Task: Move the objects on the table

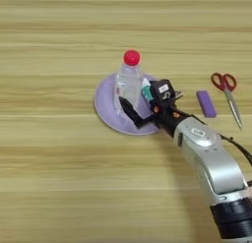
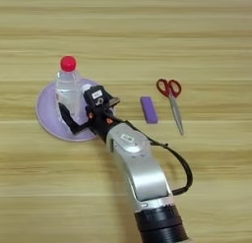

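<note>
Bottle (image 1: 128,82) w/ red cap stood upright on the purple plate (image 1: 106,114), roughly mid-worktop (image 1: 59,178). Right gripper (image 1: 139,105) was at the plate, its jaws spread apart, not clamped on anything: one black finger (image 1: 129,111) lay low across the plate beside the bottle's base, the other side sat up by the gripper body. A white tube w/ green label (image 1: 146,91) showed just right of the bottle, between bottle and gripper body; couldn't tell if it lay on the plate or touched a finger. Judging by the layout, the plate served as the drop spot and the arm reached in low from the right so as not to tip the bottle.

Purple block (image 1: 206,103) lay flat on the worktop well right of the plate, w/ red-handled scissors (image 1: 226,95) just beyond it, blades pointing toward the robot. Both sat apart from the arm, likely not yet handled.

Views differed: left eye showed the tube's green patch clearly; in right eye the gripper body (image 2: 100,105) mostly covered it. Right eye showed more of the silver forearm (image 2: 140,173) and the black cable (image 2: 179,168) looping off it; left eye cut the arm at the bottom right corner.
</note>
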Robot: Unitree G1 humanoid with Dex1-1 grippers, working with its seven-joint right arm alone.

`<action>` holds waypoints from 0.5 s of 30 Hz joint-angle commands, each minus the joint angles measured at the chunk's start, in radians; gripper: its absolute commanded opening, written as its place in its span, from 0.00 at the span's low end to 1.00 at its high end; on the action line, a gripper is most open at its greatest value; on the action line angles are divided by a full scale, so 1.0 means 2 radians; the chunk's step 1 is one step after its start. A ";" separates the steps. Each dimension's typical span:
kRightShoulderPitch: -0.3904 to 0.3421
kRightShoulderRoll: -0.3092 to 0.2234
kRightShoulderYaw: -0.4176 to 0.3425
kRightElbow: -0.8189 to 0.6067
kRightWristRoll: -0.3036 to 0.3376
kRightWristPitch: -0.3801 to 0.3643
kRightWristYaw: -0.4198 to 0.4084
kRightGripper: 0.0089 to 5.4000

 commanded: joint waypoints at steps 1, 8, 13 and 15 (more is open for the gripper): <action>-0.014 -0.016 -0.012 -0.032 -0.007 -0.013 -0.006 0.99; -0.005 -0.033 -0.015 -0.023 -0.023 -0.018 -0.007 0.99; -0.003 -0.044 -0.018 -0.016 -0.030 -0.020 -0.003 0.99; -0.003 -0.049 -0.022 -0.014 -0.031 -0.021 -0.002 0.99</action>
